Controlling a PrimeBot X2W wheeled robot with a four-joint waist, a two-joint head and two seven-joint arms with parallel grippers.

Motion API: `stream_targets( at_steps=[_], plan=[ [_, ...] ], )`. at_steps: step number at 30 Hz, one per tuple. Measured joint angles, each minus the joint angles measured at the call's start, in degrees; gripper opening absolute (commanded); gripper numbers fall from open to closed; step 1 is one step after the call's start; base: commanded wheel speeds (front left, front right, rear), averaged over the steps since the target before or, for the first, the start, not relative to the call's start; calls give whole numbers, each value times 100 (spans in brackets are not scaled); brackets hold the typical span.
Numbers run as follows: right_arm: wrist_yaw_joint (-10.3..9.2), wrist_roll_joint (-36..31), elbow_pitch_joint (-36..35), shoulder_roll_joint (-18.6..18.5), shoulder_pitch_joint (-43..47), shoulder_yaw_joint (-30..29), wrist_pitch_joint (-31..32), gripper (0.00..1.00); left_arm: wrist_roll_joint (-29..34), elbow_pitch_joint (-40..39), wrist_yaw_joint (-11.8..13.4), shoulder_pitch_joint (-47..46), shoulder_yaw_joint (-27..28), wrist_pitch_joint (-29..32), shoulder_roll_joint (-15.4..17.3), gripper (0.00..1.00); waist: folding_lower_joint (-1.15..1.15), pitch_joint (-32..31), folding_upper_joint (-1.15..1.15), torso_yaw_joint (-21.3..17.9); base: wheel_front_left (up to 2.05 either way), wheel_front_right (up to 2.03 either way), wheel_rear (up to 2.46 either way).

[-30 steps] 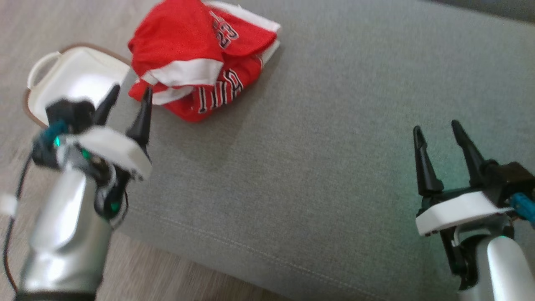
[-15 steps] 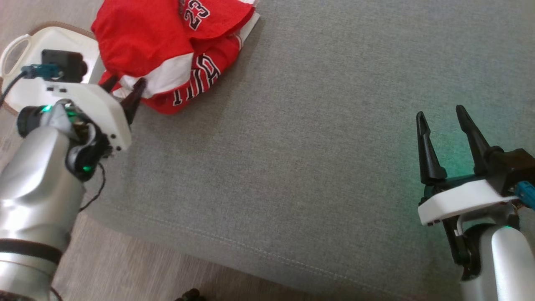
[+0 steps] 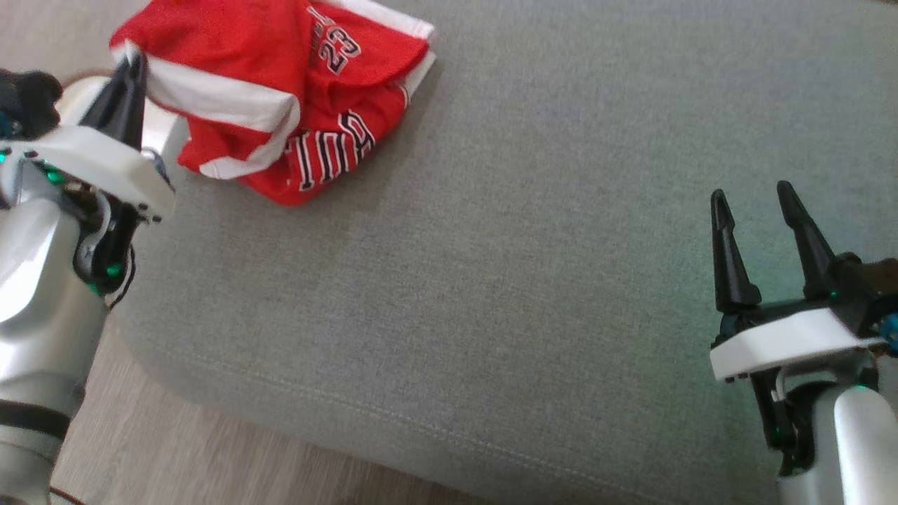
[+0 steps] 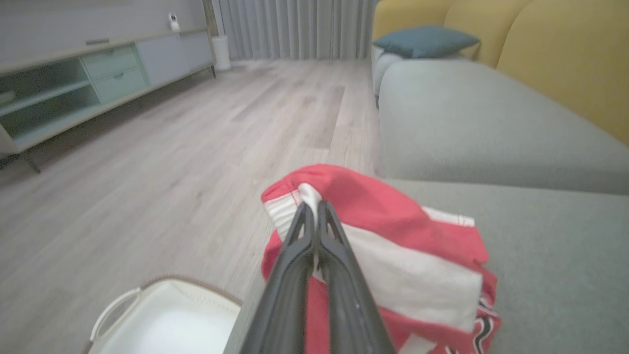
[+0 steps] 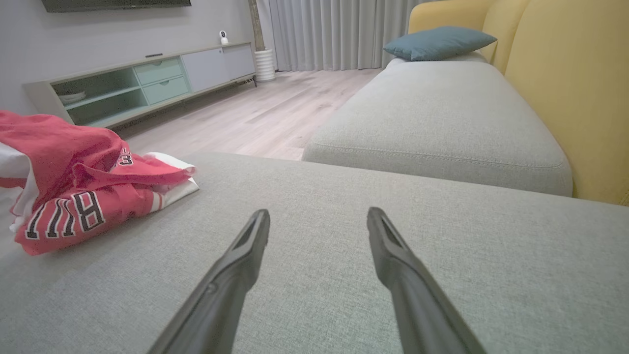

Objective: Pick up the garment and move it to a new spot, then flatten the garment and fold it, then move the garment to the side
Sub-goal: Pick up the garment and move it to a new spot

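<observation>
A red garment (image 3: 231, 49) with white bands, black-and-white lettering and the number 23 is seen crumpled in a heap at the far left corner of a grey cushion (image 3: 505, 280). One white-banded edge is lifted off the heap, pinched between the closed jaws of the left gripper (image 3: 133, 63).

Head view looks down from behind left gripper (image 3: 131, 64) and right gripper (image 3: 752, 193); wrist views sight low along their fingers (image 5: 236, 275), sharing the garment (image 3: 231, 42) ahead.

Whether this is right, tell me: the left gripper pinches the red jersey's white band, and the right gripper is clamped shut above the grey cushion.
Not quite. The right gripper is open, jaws apart above the grey cushion, as the right wrist view shows. The left gripper does pinch the white band of the red jersey.
</observation>
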Motion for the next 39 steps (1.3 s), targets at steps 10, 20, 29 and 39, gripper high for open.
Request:
stream_targets(
  at_steps=[10, 20, 29, 39],
  plan=[
    [0, 310, 100, 4, 420, -27, -203, 100, 298, -2305, 892, 1309, 230, -236, 74, 0, 0, -674, 0, 57, 0, 0, 0],
    [0, 485, 32, 10, 575, 71, -242, 100, 433, -4187, 1328, 2293, -392, 14, -162, 0, 0, -1008, 0, -440, 0, 0, 0],
    [0, 528, -65, 10, 518, 263, -244, 100, 457, -4184, 1071, 2039, -944, 100, -726, 0, 0, -869, 0, -1347, 0, 0, 0],
    [0, 633, -166, 9, 315, 282, -454, 100, 694, -3997, 782, 970, -1222, 76, -1243, 0, 0, -297, 0, -2514, 0, 0, 0]
  ],
)
